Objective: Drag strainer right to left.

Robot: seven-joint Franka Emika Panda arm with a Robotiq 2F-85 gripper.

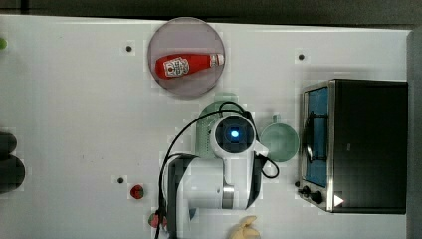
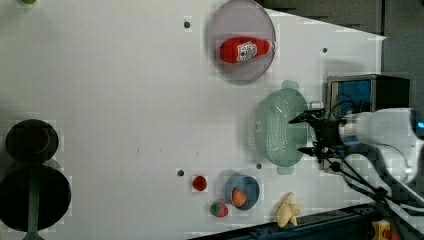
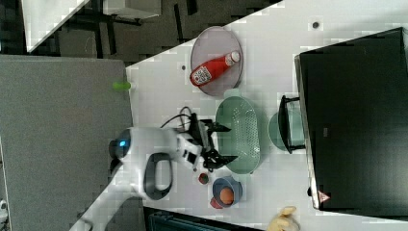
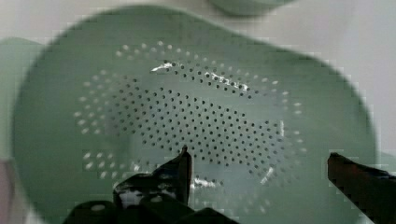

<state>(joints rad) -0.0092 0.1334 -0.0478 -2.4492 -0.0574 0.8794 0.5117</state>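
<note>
The strainer (image 2: 279, 126) is a pale mint-green oval colander with rows of small holes and a tab handle at each end. It lies on the white table between the plate and the oven. In the top view my arm's wrist (image 1: 234, 134) covers most of the strainer (image 1: 205, 128). My gripper (image 2: 303, 135) hangs over the strainer's bowl, open, with nothing between its fingers. In the right view the gripper (image 3: 232, 143) sits at the rim of the strainer (image 3: 240, 134). The wrist view looks down into the perforated strainer (image 4: 196, 107), with the gripper (image 4: 257, 156) spread wide above it.
A grey plate (image 1: 186, 79) holds a red ketchup bottle (image 1: 186, 65). A round green cup (image 1: 279, 143) stands between the strainer and the black toaster oven (image 1: 368, 144). A blue bowl (image 2: 242, 191) with an orange ball, red fruits (image 2: 199, 183) and a yellow toy (image 2: 287, 210) lie near the table's edge.
</note>
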